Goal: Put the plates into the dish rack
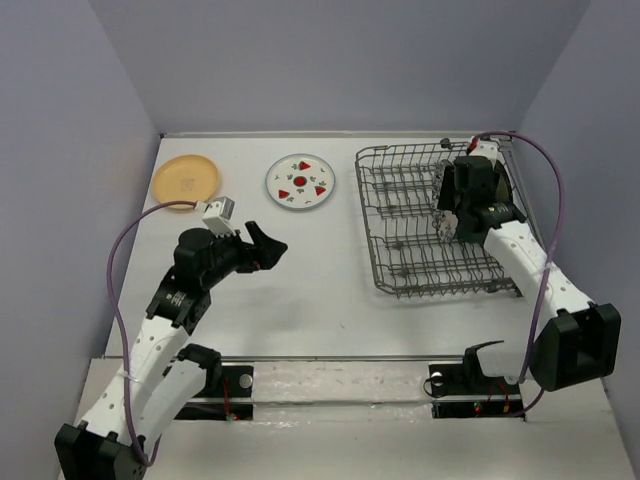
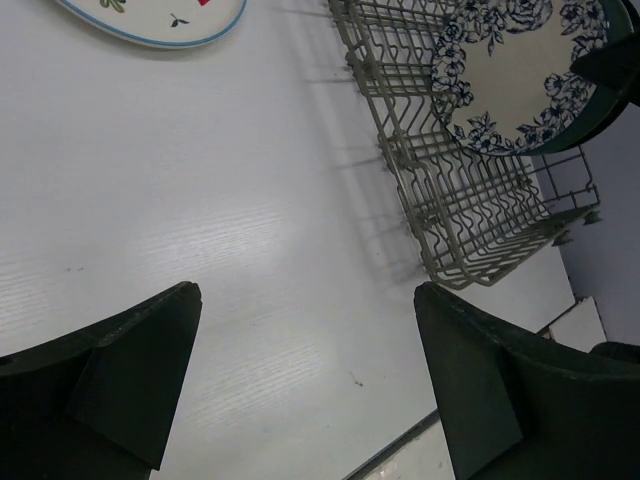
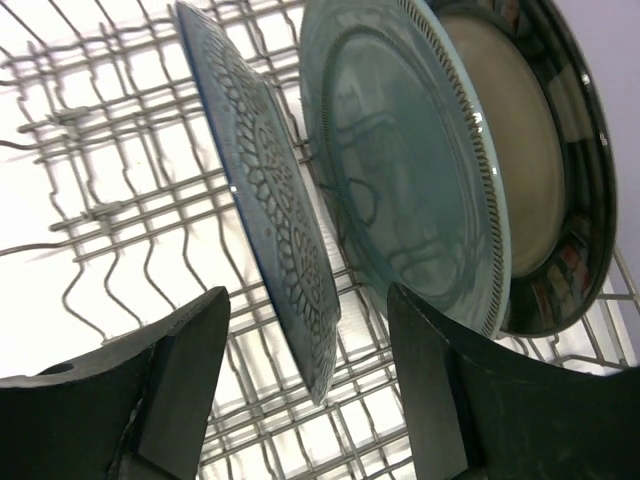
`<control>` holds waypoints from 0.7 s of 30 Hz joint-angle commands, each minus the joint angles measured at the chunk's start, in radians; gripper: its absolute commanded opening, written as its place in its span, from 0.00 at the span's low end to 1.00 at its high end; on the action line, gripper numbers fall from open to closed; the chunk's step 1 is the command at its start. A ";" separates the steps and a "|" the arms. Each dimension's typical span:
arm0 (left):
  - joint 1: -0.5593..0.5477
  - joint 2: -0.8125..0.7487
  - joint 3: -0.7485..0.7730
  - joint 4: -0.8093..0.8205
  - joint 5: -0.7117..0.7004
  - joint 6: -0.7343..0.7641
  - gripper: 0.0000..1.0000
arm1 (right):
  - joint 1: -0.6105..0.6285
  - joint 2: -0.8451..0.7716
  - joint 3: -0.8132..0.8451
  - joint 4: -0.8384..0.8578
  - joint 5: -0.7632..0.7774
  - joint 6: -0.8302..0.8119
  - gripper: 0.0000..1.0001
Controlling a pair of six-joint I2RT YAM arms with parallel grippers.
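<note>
Left hand (image 2: 305, 292): nearest the left wrist lens. Its jaws stand wide apart with nothing between them, and it hangs above the bare desk (image 1: 300, 300), left of centre.

Orange-yellow plate (image 1: 186, 178): flat on the desk at the far left. Not loaded.

White plate with red fruit marks (image 1: 300, 183): flat on the desk, right of the orange-yellow plate and close beside the dish rack (image 1: 400, 215). Not loaded.

Dish rack contents, left to right in the right wrist view:
- blue-and-white floral plate (image 3: 275, 210), on edge and leaning
- teal-blue plate (image 3: 400, 170), on edge
- beige plate with dark rim (image 3: 520, 160), on edge

Right hand (image 3: 307, 293): inside the rack, jaws spread, gripping nothing. The floral plate's lower edge lies between them. Whether that plate is fully seated between tines cannot be confirmed from this angle.

Step in hand, as judged: release of the third plate; two of five remain.

Next move: lift the right hand clear without tipping the floral plate. The left hand points toward the fruit-marked plate; a flat plate calls for one finger worked under the rim.
</note>
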 commanded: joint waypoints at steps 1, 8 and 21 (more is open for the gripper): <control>0.003 0.060 -0.047 0.171 -0.077 -0.117 0.99 | -0.003 -0.082 0.042 -0.010 -0.054 0.025 0.72; 0.003 0.177 -0.101 0.360 -0.274 -0.237 0.97 | -0.003 -0.173 0.047 -0.027 -0.221 0.075 0.74; 0.005 0.847 0.191 0.567 -0.551 -0.341 0.82 | 0.006 -0.519 -0.145 0.078 -0.683 0.207 0.74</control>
